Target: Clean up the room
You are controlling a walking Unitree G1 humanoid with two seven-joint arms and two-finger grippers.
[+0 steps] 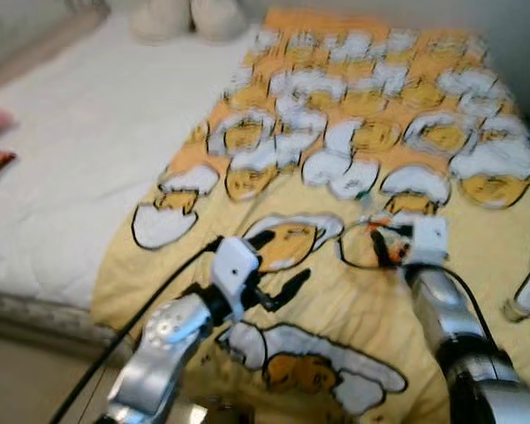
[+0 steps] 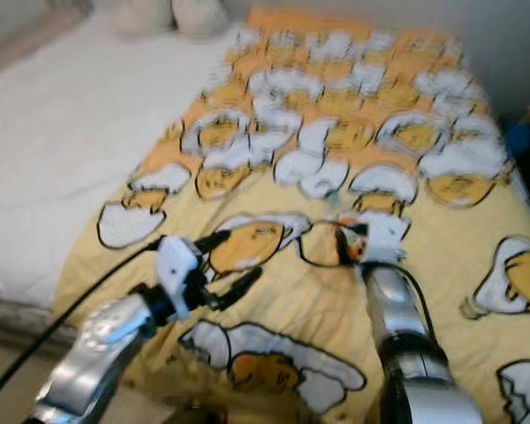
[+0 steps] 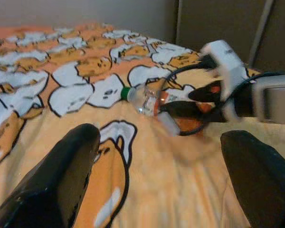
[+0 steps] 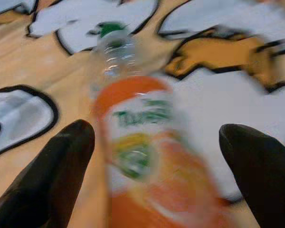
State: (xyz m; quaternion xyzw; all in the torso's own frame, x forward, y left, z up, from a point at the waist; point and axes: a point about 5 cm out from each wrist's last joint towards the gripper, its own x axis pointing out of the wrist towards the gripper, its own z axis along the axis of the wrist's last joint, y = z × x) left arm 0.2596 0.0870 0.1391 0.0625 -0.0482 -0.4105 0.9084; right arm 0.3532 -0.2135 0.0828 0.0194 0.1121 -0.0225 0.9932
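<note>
Bed scene. A yellow blanket (image 1: 336, 291) printed with egg cartoons is covering most of the bed, with bare white mattress (image 1: 62, 177) showing on the robot's left. Two pale pillows (image 1: 190, 18) are sitting at the far end.

The task's thing here is a plastic bottle (image 4: 142, 156): clear, green cap, orange label, lying on its side on the blanket in front of the robot's right arm. In the left wrist view the bottle (image 3: 149, 97) is resting with its cap pointing away from the right arm.

Right claw (image 1: 384, 243) is reaching over the blanket, its two black fingers (image 4: 52, 175) standing wide apart on either side of the bottle body and not yet touching it, as far as the blur allows. Left claw (image 1: 278, 265) is hovering high over the blanket nearer the robot, fingers apart, holding nothing.

Judgement: this is looking like the approach to a grasp, with the close not yet made.

Risks from here:
- The bottle is round and lying on soft, rumpled fabric; a finger nudging one side first could be rolling it out from between the fingers.
- Coming down too deep could be pinching blanket along with the bottle and dragging the cover.
- Thin clear plastic may be buckling under a hard squeeze and slipping out.
- The views are blurred, so alignment is uncertain.
</note>
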